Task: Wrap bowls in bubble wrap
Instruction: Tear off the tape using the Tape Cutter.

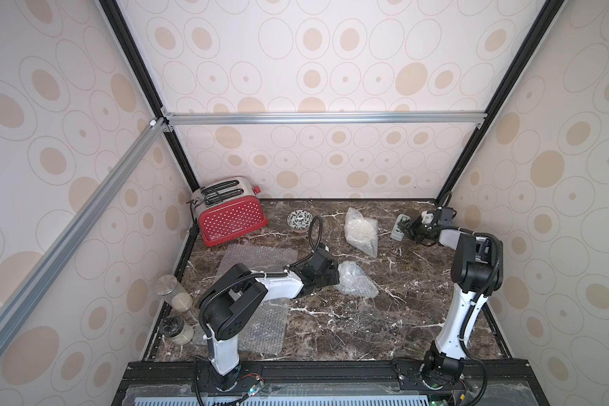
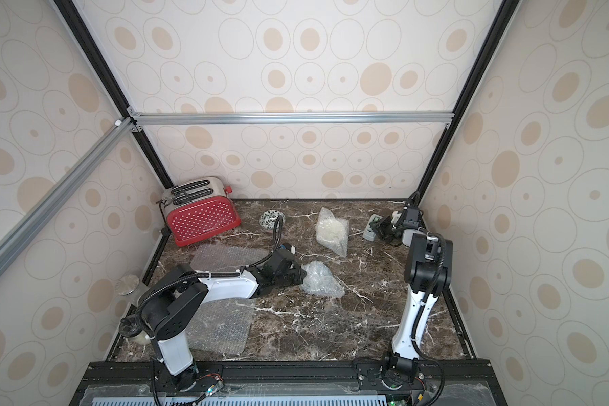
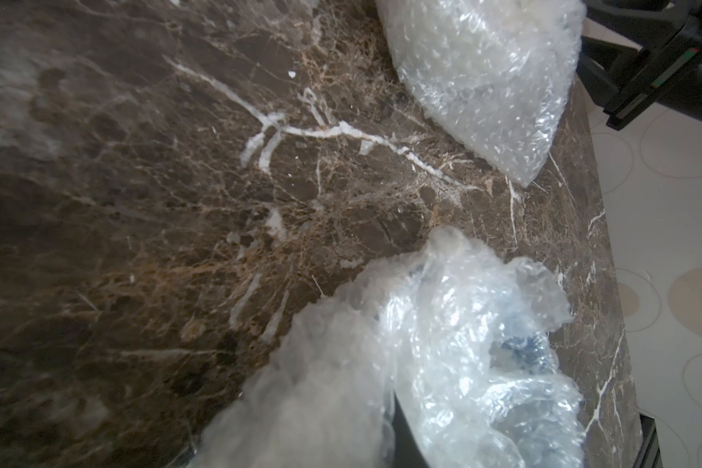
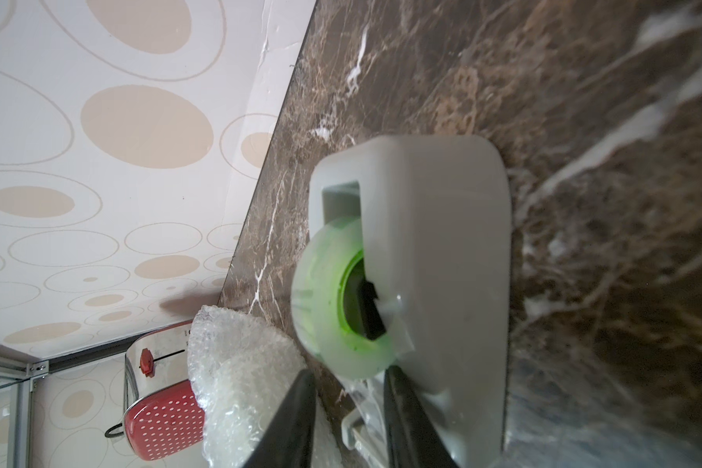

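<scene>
Left gripper [image 1: 335, 277] looks pinched shut on the bubble wrap [image 1: 355, 283] bunched round the blue-patterned bowl [image 3: 523, 352] at the middle of the table [image 1: 419, 316], though folds hide the grip itself. Right gripper [image 1: 409, 229], jaws apart astride the tape strip [image 4: 363, 399], sits at the tape dispenser [image 1: 399, 228] near the 1 o'clock corner. From it the bundle lies toward 7 o'clock, well apart, so I judge the tape must travel that way.
</scene>
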Robot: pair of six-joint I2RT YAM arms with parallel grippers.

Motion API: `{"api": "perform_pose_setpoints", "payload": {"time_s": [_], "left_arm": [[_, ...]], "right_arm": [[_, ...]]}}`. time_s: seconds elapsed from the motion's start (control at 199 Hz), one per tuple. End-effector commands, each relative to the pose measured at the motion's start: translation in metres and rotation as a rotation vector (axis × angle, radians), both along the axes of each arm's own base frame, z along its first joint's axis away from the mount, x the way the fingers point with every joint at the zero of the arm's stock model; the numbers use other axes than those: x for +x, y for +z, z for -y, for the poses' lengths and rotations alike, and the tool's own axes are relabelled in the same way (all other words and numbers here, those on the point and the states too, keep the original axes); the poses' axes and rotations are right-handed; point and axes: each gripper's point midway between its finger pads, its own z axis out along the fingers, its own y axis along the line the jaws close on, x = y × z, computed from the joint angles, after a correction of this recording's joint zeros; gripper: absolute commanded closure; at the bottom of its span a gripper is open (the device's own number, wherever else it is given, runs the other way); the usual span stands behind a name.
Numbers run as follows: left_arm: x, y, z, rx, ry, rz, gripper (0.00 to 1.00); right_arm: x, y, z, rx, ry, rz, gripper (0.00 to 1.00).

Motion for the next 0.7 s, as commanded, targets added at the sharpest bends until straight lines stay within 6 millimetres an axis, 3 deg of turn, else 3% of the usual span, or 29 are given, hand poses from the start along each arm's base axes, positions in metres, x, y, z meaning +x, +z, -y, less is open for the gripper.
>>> {"api": "perform_pose_setpoints", "payload": {"time_s": [0.0,0.252,0.403,0.524,0.7], "left_arm": [[0.014,0.025,0.014,-0.058,-0.004,0.057,0.84],[0.014,0.025,0.013,-0.060,-0.002,0.056,0.84],[0.014,0.026,0.012,-0.060,0.000,0.060,0.84],[0.013,0.026,0.013,-0.061,-0.001,0.059,0.84],[0.013,0.025,0.012,-0.062,0.000,0.058,0.84]], "right_arm": [[-0.006,-0.023,0.001,-0.004,-0.002,-0.062,0.68],[-0.007,-0.027,-0.003,0.021,0.011,-0.066,0.76],[-0.008,-0.019,-0.003,0.011,0.011,-0.050,0.82],[-0.006,-0.010,-0.004,0.021,0.018,-0.033,0.93],[-0.007,0.011,-0.006,0.015,0.028,0.004,0.95]]}}
